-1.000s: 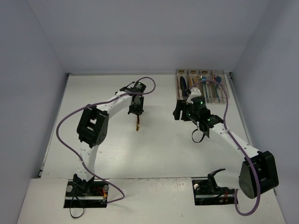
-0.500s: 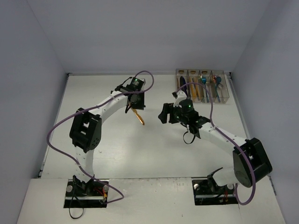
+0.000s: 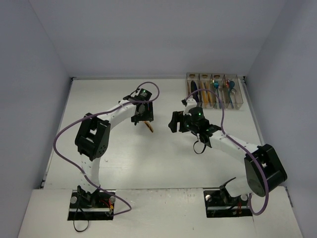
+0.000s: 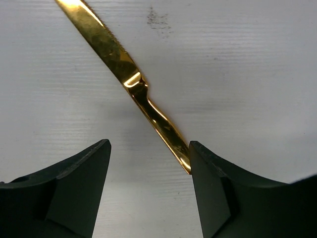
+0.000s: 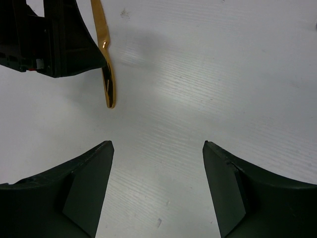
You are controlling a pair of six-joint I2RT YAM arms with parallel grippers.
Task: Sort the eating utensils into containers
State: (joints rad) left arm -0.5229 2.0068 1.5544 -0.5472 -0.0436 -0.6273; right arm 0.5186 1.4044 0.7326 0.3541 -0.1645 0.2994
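on the white table [image 4: 247, 74] lies a glossy gold knife [image 4: 124, 69], left gripper [image 4: 148, 147] and right gripper [image 5: 157, 145] parted.

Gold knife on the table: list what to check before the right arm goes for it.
1. Left pincer open, not clamping the gold knife: ok.
2. Right pincer open and empty: ok.
3. Knife lined up between the right pincer's fingers: not ok; it lies ahead and off to the left in the right wrist view.
4. Left pincer clear of the knife: not ok; it hangs directly over it.
5. Room left in the containers: cannot tell.
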